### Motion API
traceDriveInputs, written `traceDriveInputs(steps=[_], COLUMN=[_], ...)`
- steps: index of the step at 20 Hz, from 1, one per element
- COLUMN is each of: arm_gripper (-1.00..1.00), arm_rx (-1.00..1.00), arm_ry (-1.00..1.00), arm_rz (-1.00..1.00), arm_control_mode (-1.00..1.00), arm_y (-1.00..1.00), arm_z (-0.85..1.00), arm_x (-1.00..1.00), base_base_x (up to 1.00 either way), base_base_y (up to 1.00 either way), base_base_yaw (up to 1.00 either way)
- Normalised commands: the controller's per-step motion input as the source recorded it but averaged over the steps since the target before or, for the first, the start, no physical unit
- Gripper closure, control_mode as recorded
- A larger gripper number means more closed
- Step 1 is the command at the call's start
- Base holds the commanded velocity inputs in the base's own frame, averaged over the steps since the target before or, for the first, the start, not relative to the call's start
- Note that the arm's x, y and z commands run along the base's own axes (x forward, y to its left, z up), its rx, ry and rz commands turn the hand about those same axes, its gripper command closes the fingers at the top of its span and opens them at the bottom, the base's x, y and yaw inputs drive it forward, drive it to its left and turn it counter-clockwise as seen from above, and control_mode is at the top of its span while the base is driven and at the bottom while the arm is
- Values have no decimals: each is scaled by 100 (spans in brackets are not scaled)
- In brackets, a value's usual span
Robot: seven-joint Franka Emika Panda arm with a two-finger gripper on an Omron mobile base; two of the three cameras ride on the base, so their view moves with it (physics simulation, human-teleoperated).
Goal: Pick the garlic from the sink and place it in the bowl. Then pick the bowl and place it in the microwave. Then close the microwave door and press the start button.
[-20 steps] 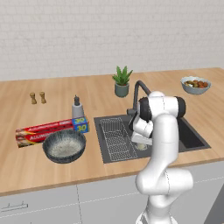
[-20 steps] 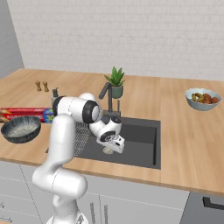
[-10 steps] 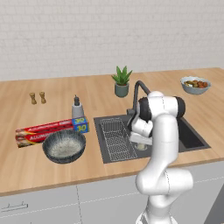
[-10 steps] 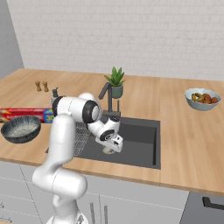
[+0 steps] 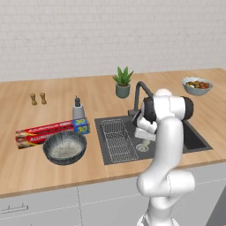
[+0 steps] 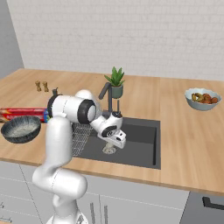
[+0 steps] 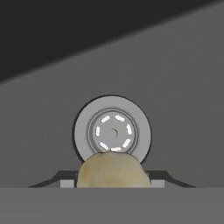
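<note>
Hand view gives us the garlic [image 7: 113,170], a pale yellowish lumpy bulb clamped between our gripper's [image 7: 113,183] fingertips, just above the sink's [image 7: 175,109] round drain [image 7: 113,132]. Left base view adds the bowl [image 5: 65,147] left of the sink.

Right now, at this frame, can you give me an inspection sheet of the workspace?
Surface: wooden counter with a dark sink set in it.
Job's things: garlic low in the sink, just above the drain; bowl on the counter left of the sink.
Clutter: foil box, small bottle, potted plant, food bowl, two shakers.
Gripper: gripper down in the sink, closed around the garlic.
Cables: nothing seen.
Surroundings: white brick wall, grey cabinets.
</note>
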Motion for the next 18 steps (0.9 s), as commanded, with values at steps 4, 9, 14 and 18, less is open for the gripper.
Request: traceDriveInputs(steps=[4, 9, 14, 18], arm_gripper=[100, 100, 100, 100], arm_rx=[0, 1, 4, 3], arm_ry=[-9, -8, -7, -11], arm_rz=[-12, -17, -19, -15], arm_control_mode=[-100, -100, -100, -100], arm_y=[-69, -75, -40, -5], arm_z=[65, 69, 94, 99], arm_x=[-7, -34, -75, -94], base_base_x=[0, 0, 0, 0], base_base_y=[0, 0, 0, 0], base_base_yaw=[0, 0, 0, 0])
